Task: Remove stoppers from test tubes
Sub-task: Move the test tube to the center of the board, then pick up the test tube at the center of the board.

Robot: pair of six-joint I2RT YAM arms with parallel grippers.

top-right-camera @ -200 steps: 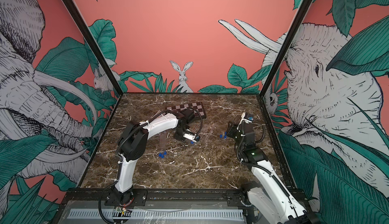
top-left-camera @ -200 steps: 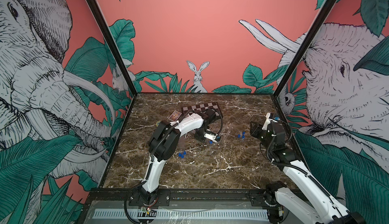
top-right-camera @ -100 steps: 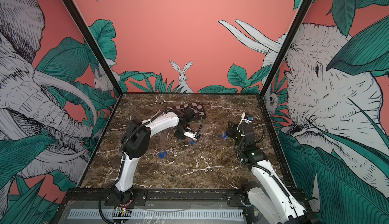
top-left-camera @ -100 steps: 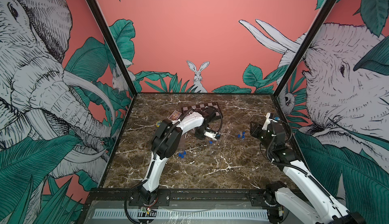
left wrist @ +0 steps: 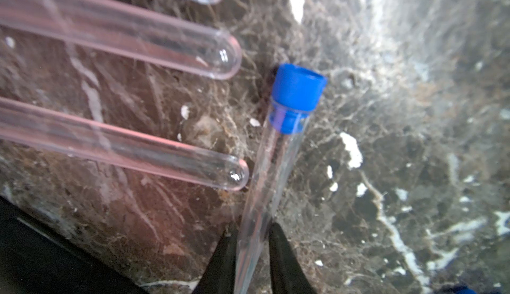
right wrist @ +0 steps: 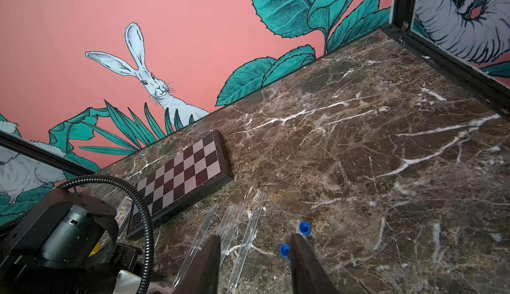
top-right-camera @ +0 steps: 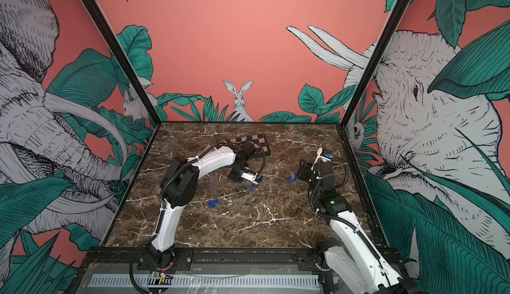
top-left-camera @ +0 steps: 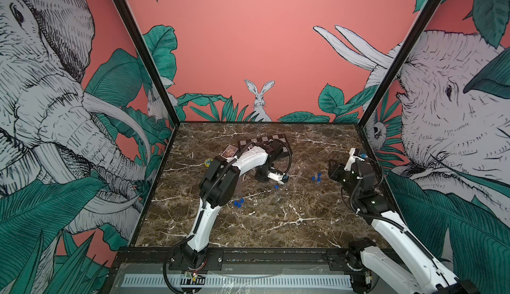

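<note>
Most of the job looks done. In a top view I count about seven loose stoppers on the tabletop [top-left-camera: 276,223]. The left bunch [top-left-camera: 239,203] lies between the middle and the left edge. The lone stopper [top-left-camera: 276,187] lies near the middle. The right bunch [top-left-camera: 317,177] lies between the middle and the right edge.

One is left, as far as I can tell. In the left wrist view, the left gripper [left wrist: 252,232] is closed on the plugged tube [left wrist: 271,168], with a black finger pressing on each side. This tube is low over the tabletop, near the middle and a bit toward the far edge. The blue stopper [left wrist: 296,88] is not out yet. Its fat end sticks out and its thin end sits inside the tube's mouth.

The right gripper [right wrist: 255,240] is wide open and holds nothing. It waits near the right edge, by the right bunch. I think its job is to pull that last stopper out.

The open tubes [left wrist: 124,34] lie flat just beside the plugged tube, round ends toward it. They look clear and empty. The plugged tube looks empty too. The chessboard [right wrist: 182,174] sits near the far edge.
</note>
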